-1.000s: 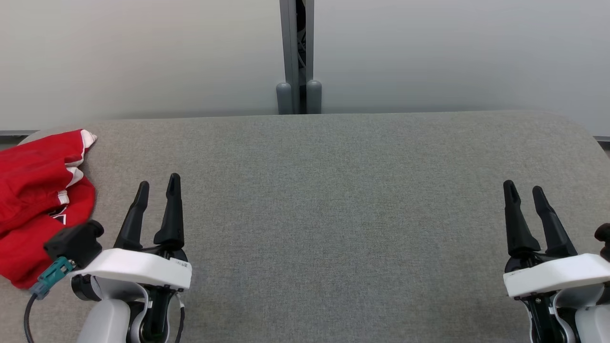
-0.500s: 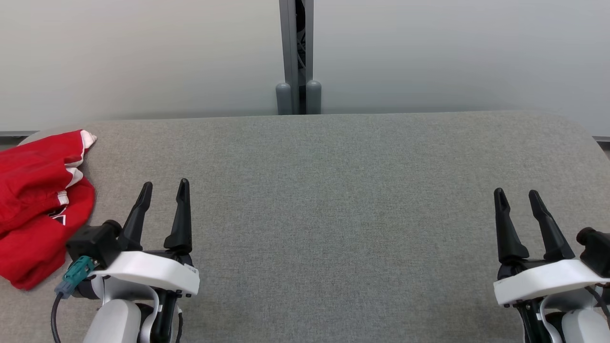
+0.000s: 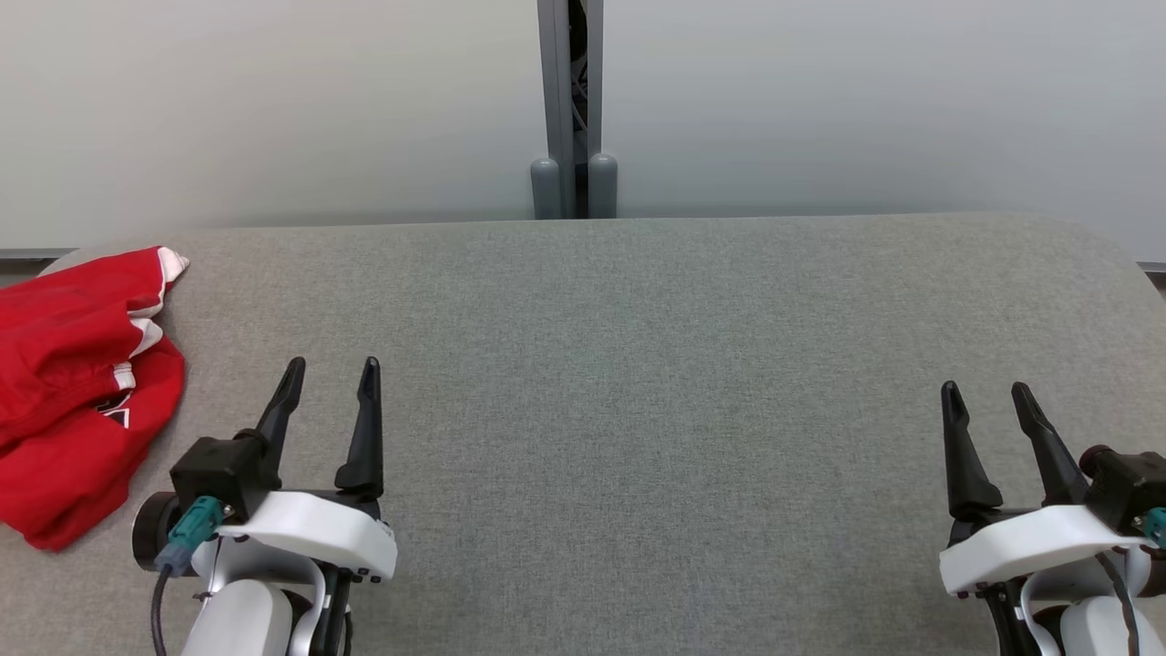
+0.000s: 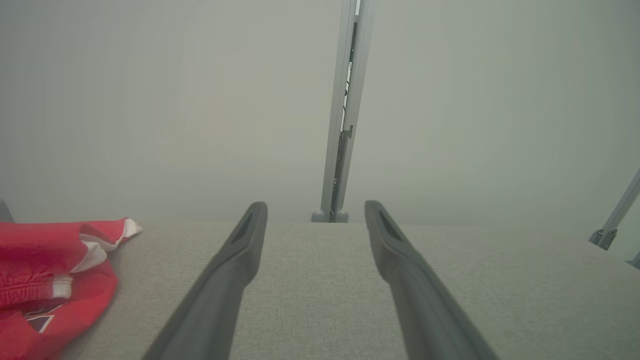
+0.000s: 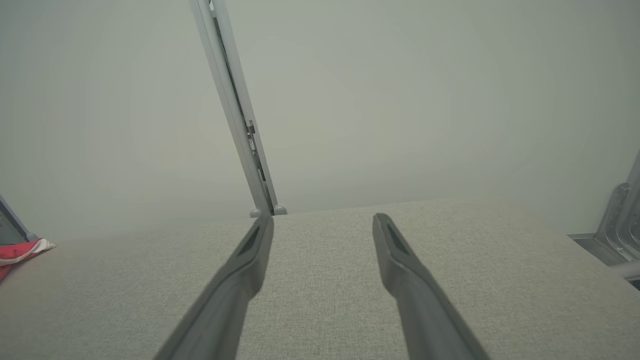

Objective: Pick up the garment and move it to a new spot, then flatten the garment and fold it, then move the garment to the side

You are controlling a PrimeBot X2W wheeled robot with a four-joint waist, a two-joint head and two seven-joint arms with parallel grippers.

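garment (image 3: 77,392): your red one sits bunched at the table's (image 3: 638,383) left edge
left gripper (image 3: 332,366): 2 fingers spread — near it, not touching
right gripper (image 3: 986,390): spread too, well apart from it

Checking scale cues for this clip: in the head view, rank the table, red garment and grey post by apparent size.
1. Table, largest.
2. Red garment, cropped by the left edge.
3. Grey post, smallest; farther back, so true size unsure.
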